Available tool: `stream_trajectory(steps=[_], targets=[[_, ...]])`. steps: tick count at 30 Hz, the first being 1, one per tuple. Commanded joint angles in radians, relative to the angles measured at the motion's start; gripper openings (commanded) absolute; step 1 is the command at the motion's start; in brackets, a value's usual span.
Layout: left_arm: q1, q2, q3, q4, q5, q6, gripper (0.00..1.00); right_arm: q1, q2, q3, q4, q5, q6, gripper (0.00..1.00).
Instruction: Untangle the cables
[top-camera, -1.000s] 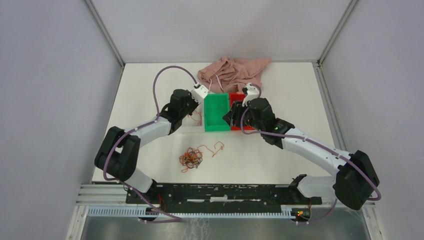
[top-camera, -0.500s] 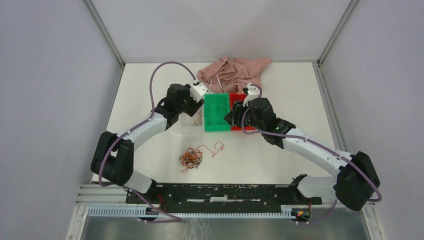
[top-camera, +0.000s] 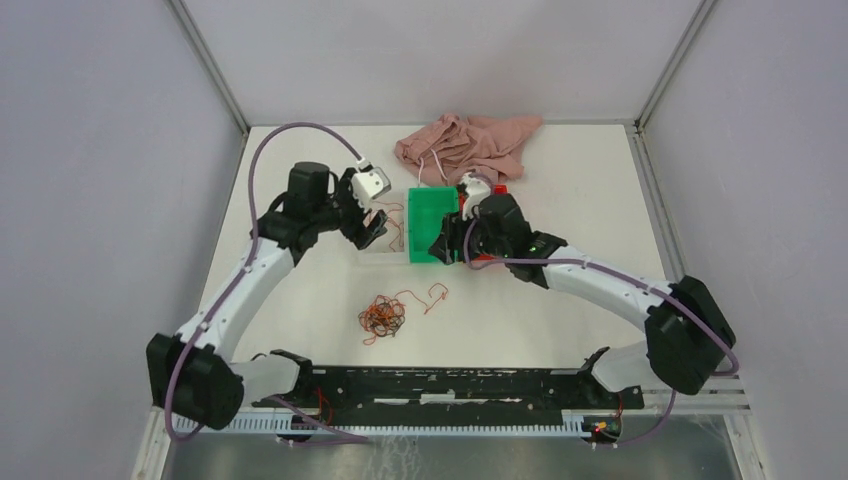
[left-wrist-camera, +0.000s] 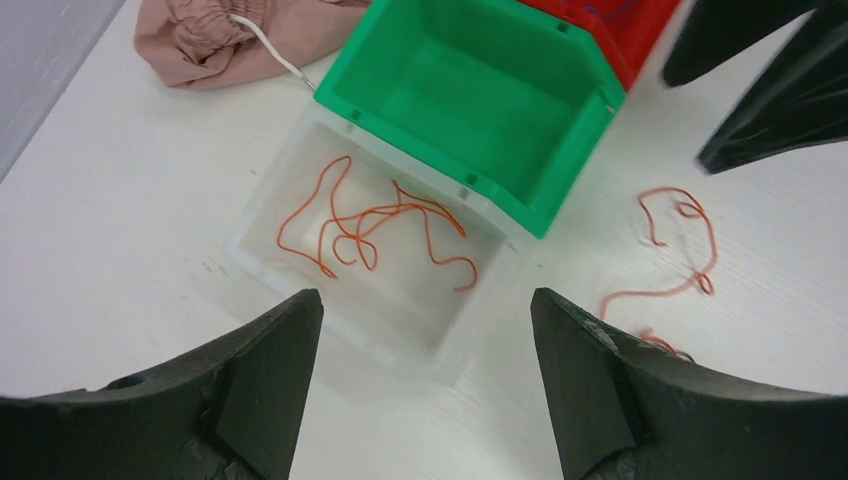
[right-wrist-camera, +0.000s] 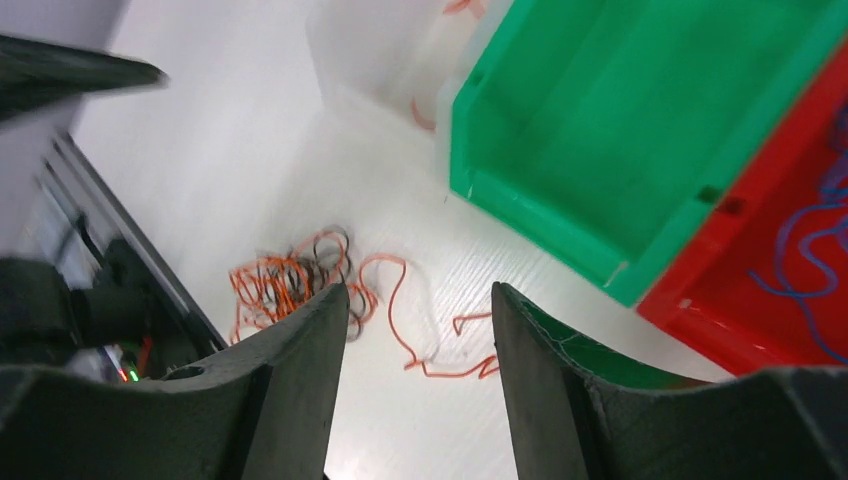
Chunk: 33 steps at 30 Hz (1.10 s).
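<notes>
Several orange cables (left-wrist-camera: 370, 225) in clear bin (left-wrist-camera: 400, 292), blue cables (right-wrist-camera: 800, 250) prob. in red bin (right-wrist-camera: 720, 310); L hand (left-wrist-camera: 425, 310), R hand (right-wrist-camera: 420, 300) spread.

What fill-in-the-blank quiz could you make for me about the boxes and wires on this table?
1. The clear box holds loose wires of ____ colour.
2. The red box holds curly wires of ____ colour.
3. The box with nothing in it is ____.
4. The crumpled cloth at the back of the table is ____.

Missing words: orange; blue; green; pink.
</notes>
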Motion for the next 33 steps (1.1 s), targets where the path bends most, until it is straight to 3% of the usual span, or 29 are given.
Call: stream_trajectory(steps=[1,4,8,21,24,29,33], targets=[[0.030,-0.182,-0.055,-0.120,0.169,0.071,0.84,0.125,0.133,0.098,-0.038,-0.132,-0.214,0.61],[0.042,-0.261,-0.084,-0.134,0.205,0.075,0.84,0.179,0.252,0.231,-0.243,-0.113,-0.343,0.61],[0.047,-0.331,-0.085,-0.121,0.212,0.064,0.84,0.185,0.370,0.329,-0.375,-0.076,-0.423,0.59],[0.061,-0.372,0.040,-0.058,0.228,-0.053,0.84,0.247,0.588,0.528,-0.581,-0.045,-0.499,0.53],[0.062,-0.374,0.070,-0.034,0.209,-0.067,0.84,0.249,0.596,0.545,-0.592,-0.026,-0.497,0.42],[0.062,-0.392,0.079,0.015,0.178,-0.095,0.84,0.246,0.563,0.559,-0.602,0.066,-0.473,0.03],[0.061,-0.408,0.065,0.053,0.143,-0.123,0.84,0.191,0.409,0.529,-0.532,-0.031,-0.372,0.00]])
